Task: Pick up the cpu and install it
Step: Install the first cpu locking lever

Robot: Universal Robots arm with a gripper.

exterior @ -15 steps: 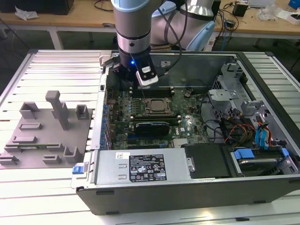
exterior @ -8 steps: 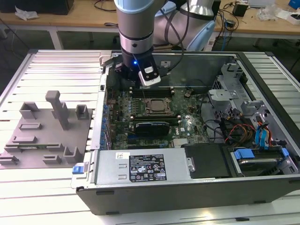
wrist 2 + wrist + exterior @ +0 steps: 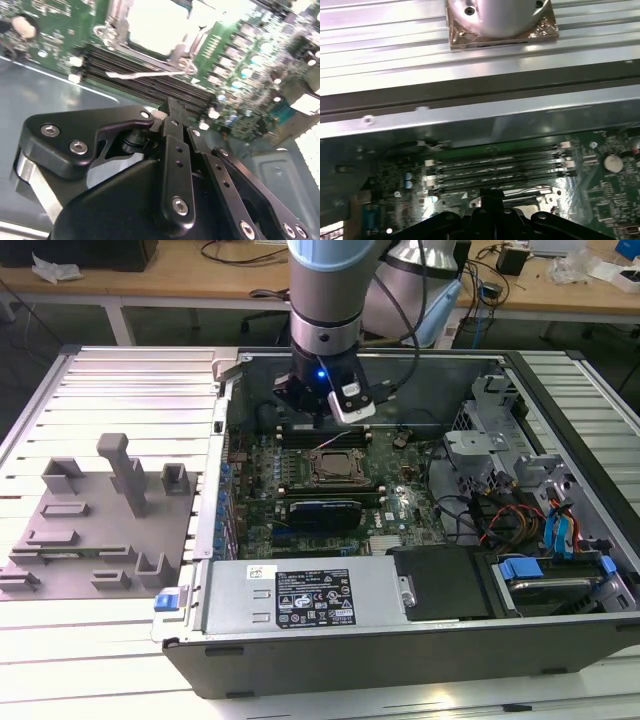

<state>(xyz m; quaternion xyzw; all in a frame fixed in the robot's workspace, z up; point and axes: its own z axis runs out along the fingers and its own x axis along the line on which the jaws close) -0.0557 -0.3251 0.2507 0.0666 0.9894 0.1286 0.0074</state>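
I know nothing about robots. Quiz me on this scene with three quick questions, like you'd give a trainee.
1. Fill in: the grey tray lies to the exterior view's ___ of the case.
2. The gripper hangs over: A) the tray; B) the motherboard; C) the labelled metal box.
3. True or false: a lid closes the case.

Key: 1 left; 2 B; 3 false.
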